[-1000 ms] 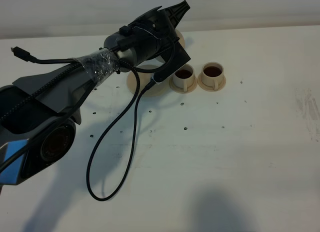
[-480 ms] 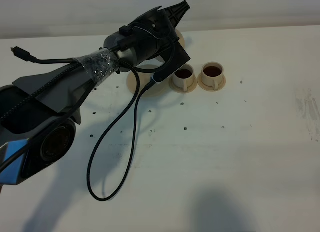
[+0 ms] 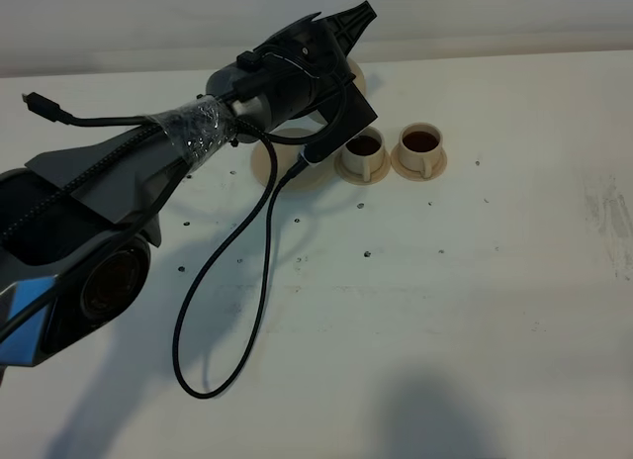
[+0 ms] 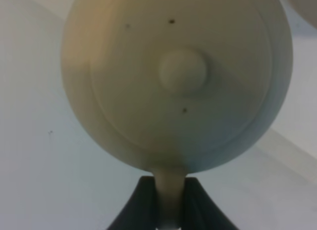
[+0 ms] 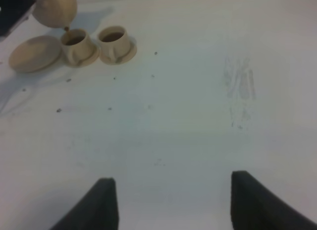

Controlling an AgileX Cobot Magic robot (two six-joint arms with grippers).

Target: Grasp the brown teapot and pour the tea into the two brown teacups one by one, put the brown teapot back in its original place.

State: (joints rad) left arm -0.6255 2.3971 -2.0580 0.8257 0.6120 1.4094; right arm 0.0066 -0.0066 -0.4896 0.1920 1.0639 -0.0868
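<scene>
The brown teapot fills the left wrist view from above, knobbed lid up, its loop handle pinched between the fingers of my left gripper, which is shut on it. In the right wrist view the teapot hangs tilted with its spout just over the left of the two brown teacups. Both teacups stand on small saucers and hold dark tea. The wide saucer, the original place, lies bare to their left, partly behind my left gripper. My right gripper is open over bare table.
The left arm and its looping black cable stretch from the near left across to the cups. The white table carries small dark specks and a faint scuff at the right. A wall runs along the table's far edge.
</scene>
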